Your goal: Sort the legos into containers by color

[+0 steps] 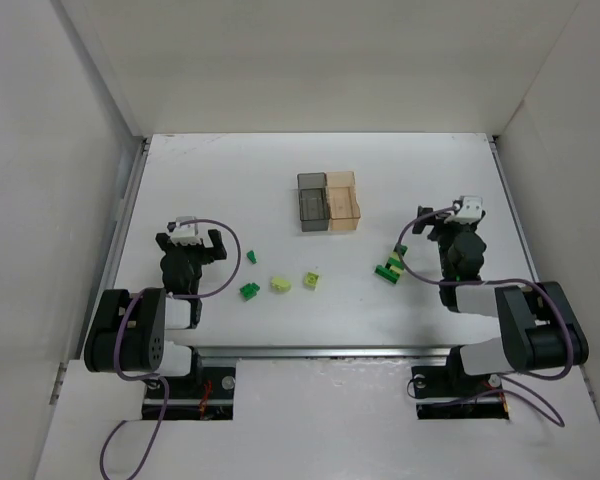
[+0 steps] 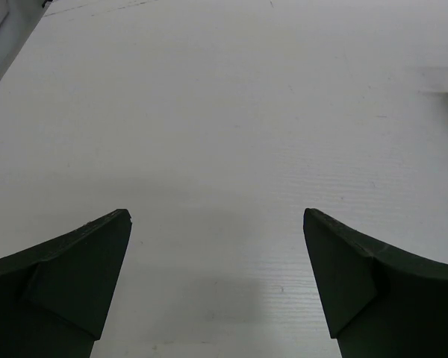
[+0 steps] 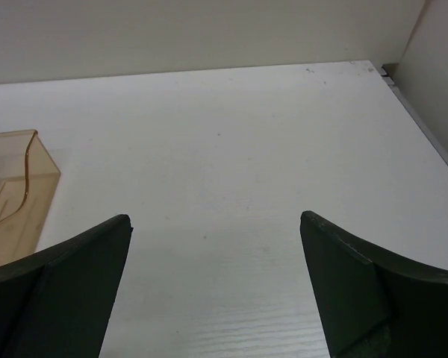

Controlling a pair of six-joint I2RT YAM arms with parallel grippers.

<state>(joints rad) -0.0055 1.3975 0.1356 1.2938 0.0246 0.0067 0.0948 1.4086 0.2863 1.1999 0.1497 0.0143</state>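
**Q:** What is filling most of the view?

**A:** A white table (image 1: 230, 180), walled in white, is taking up the overhead view. My two black arms are sitting at its near edge, the left arm (image 1: 140, 330) on one side and the right arm (image 1: 525, 330) on the other.

**Q:** What are your fingers doing?

**A:** My left fingers (image 2: 60, 276) are standing spread wide and gripping nothing, with bare table showing between them. My right fingers (image 3: 60, 283) are spread just as wide, also gripping nothing.

**Q:** Where are the containers sitting?

**A:** They are sitting joined side by side toward the far middle of the table. The grey container (image 1: 311, 203) is on the left and the amber container (image 1: 343, 201) is on the right.

**Q:** And the legos?

**A:** They are lying loose on the table, nearer me than the containers. A bright green lego (image 1: 251, 257) and a second bright green lego (image 1: 249, 290) are lying near my left fingers. A pale yellow-green lego (image 1: 279, 284) and another pale lego (image 1: 311, 279) are lying beside those. A green cluster (image 1: 388, 268) is lying near my right fingers.
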